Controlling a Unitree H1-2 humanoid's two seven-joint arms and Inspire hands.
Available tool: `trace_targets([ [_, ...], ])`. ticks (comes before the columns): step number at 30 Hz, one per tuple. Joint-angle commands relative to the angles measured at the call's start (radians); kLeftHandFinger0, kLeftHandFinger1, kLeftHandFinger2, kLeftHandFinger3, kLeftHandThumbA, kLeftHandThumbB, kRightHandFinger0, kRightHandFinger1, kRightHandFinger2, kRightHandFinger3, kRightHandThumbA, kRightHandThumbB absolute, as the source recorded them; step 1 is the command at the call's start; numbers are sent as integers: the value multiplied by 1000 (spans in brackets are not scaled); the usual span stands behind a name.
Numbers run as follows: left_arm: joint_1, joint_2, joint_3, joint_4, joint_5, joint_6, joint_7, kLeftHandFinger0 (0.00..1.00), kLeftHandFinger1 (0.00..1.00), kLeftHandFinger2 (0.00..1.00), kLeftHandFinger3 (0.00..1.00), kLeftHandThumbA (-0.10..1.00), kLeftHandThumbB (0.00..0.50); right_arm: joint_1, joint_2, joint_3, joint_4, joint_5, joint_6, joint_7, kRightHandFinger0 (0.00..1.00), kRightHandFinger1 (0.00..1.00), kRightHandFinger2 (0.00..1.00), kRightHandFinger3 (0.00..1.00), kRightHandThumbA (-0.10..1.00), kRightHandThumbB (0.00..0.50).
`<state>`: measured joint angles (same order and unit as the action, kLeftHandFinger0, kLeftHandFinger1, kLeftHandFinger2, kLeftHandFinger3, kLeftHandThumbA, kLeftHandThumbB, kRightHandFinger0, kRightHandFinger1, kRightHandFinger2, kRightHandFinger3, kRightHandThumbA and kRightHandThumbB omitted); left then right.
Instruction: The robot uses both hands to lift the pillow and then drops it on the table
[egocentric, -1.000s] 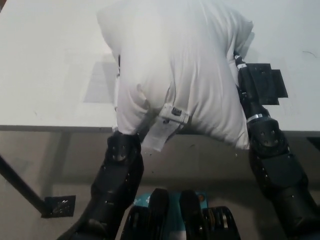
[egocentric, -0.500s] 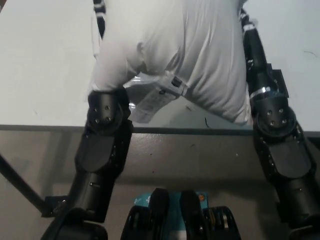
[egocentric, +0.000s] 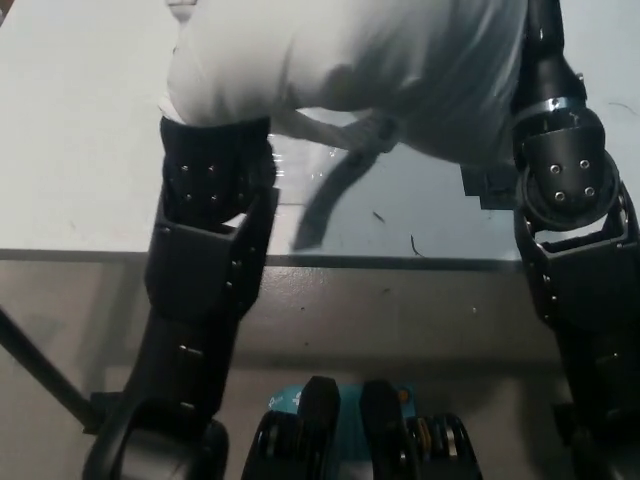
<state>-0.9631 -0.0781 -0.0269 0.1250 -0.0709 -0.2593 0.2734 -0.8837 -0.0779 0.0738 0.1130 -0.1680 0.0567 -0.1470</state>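
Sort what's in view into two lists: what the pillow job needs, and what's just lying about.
Part of the job:
- pillow, lifted between both arms
- table, where it gets dropped
- left arm and right arm; the hands are hidden by the pillow

Just lying about:
- black patch on the table beside the right arm
- small dark specks near the table edge

The pale table (egocentric: 80, 150) stretched wide — a few small dark specks (egocentric: 412, 245) lay near its front edge.
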Motion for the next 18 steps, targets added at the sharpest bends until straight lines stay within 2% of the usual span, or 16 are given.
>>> trace_targets([
  [1,-53,-60,-72,-13,32,86,-75,1000,1000,1000,1000,1000,73,-129,61,69,-106,-41,-47,46,1000,1000,1000,1000,1000,311],
  [2,-51,-62,-71,-12,34,85,-74,1000,1000,1000,1000,1000,44,-129,61,70,-107,-41,-46,46,1000,1000,1000,1000,1000,325],
  [3,-45,-58,-76,-2,60,71,-69,1000,1000,1000,1000,1000,48,-114,66,75,-122,-55,-56,35,1000,1000,1000,1000,1000,256],
  [5,-39,-60,-79,5,70,64,-66,1000,1000,1000,1000,1000,42,-104,68,77,-112,-60,-66,29,1000,1000,1000,1000,1000,217],
  [7,-38,-61,-79,6,72,63,-66,1000,1000,1000,1000,1000,41,-103,69,77,-109,-61,-66,28,1000,1000,1000,1000,1000,217],
  [8,-28,-62,-75,36,77,44,-59,1000,1000,1000,1000,1000,8,-95,71,79,-85,-61,-69,27,1000,1000,1000,1000,1000,198],
  [9,-14,-63,-69,80,84,17,-48,1000,1000,1000,1000,1000,0,-83,74,81,-50,-62,-72,25,1000,1000,1000,1000,1000,191],
  [13,3,-65,-57,180,73,-41,-45,1000,1000,1000,1000,1000,37,-65,72,79,15,-53,-74,35,1000,1000,1000,1000,1000,188],
  [15,24,-76,-36,224,-6,-47,-77,1000,1000,1000,1000,1000,5,-48,73,79,57,-41,-68,44,1000,1000,1000,1000,1000,209],
  [18,22,-76,-36,231,-7,-55,-77,1000,1000,1000,1000,1000,4,-48,73,78,59,-42,-71,44,1000,1000,1000,1000,1000,211],
])
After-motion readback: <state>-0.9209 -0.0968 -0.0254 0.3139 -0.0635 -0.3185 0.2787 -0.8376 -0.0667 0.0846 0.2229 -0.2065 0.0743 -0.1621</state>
